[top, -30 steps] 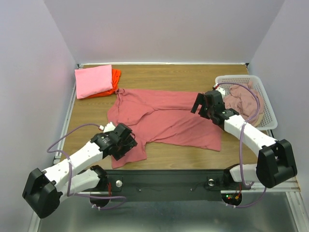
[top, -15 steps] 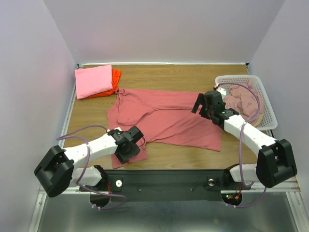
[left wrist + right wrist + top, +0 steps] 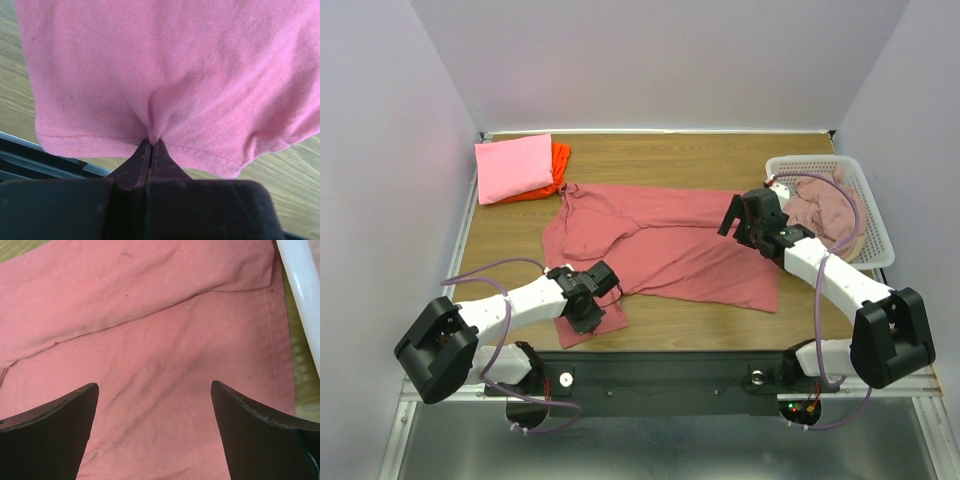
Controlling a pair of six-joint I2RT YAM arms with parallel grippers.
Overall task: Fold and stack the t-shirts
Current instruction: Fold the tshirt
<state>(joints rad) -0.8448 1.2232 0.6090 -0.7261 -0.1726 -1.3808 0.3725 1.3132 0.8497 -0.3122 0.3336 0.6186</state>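
The large dusty rose-red cloth t-shirt [image 3: 670, 245] lay spread across the middle of the wooden table [image 3: 720, 160]. The left gripper [image 3: 151, 144] was pinched tight on its near hem, bunching the cloth. The right gripper [image 3: 155, 390] hung over the shirt's right side, fingers spread wide, holding nothing

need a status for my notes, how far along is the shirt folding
Done: a bright pink shirt lies folded on an orange-red shirt at the far left. In hand: the large rose-red shirt lies spread out, the left gripper shut on its near hem, the right gripper open above its right side. Left: that fold, plus pale pink cloth in the white basket.
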